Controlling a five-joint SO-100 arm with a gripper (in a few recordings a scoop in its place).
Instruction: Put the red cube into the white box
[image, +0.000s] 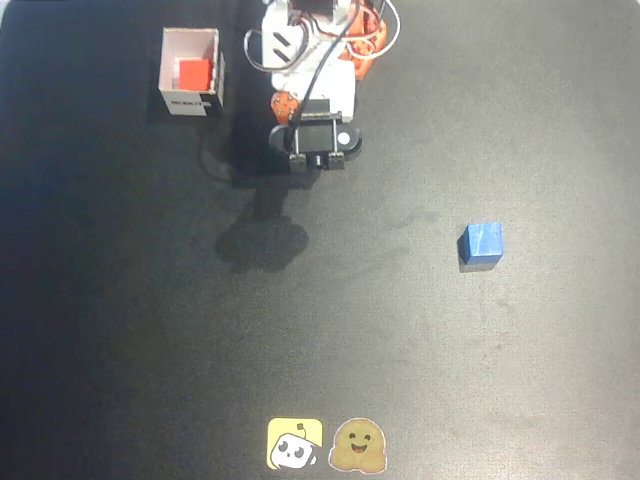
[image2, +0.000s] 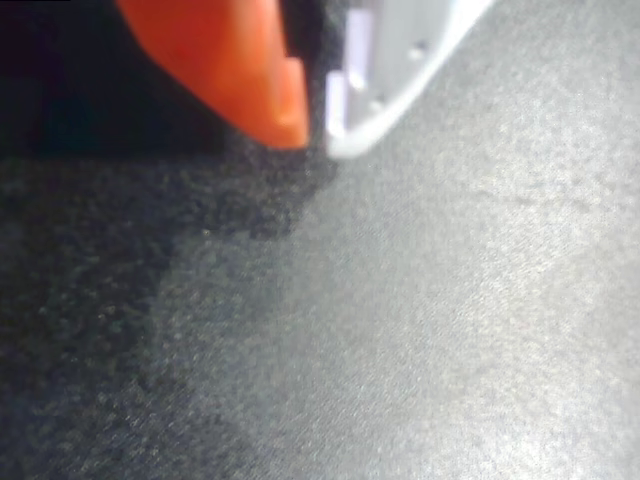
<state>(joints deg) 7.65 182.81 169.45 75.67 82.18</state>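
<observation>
Already the red cube (image: 193, 73) lies inside the white box (image: 170, 62), which stands near the top left of the overhead view on the black table (image: 130, 300); the cube sits toward the right-hand wall of the box, and the dark label strip on the box's near side faces down the picture. Just to the right of the box, at the top centre, the arm (image: 305, 60) is folded over its own base — white and orange parts with black cables looping above them — and its shadow falls on the table below it. The gripper (image2: 318, 125) shows up close in the wrist view: an orange finger on the left and a white one on the right, their tips pressed nearly together with only a thin dark line between them and nothing pinched there. Under them lies bare table, grey and grainy, darker on the left side of that view. Well apart from the box, at the right of the overhead view and about halfway down, a blue cube (image: 484, 242) rests alone on the table. Along the bottom edge sit two stickers side by side — a yellow square one (image: 294, 444) with a small white figure, and a round tan smiling one (image: 358, 446) just right of it.
</observation>
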